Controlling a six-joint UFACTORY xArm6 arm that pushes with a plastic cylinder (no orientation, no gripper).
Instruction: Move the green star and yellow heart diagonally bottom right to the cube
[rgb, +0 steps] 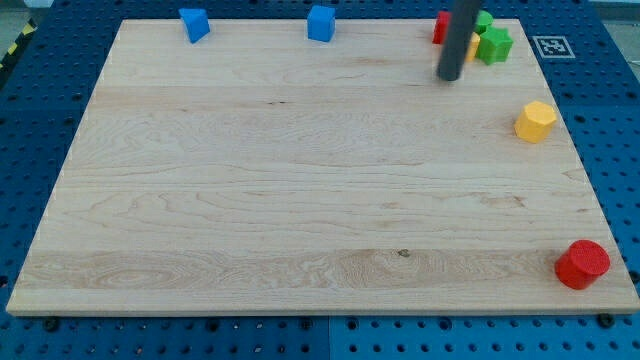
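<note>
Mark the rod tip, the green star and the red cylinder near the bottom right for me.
my tip (450, 76): camera view, very end of the dark rod.
green star (494, 45): camera view, its top face, right of the rod.
red cylinder (583, 263): camera view, middle of its round body.

The green star (494, 45) lies flat at the board's top right corner, with the yellow heart (472, 47) just to its left, mostly hidden behind the rod, while the blue cube (321, 23) sits at the top edge, near its middle.
</note>
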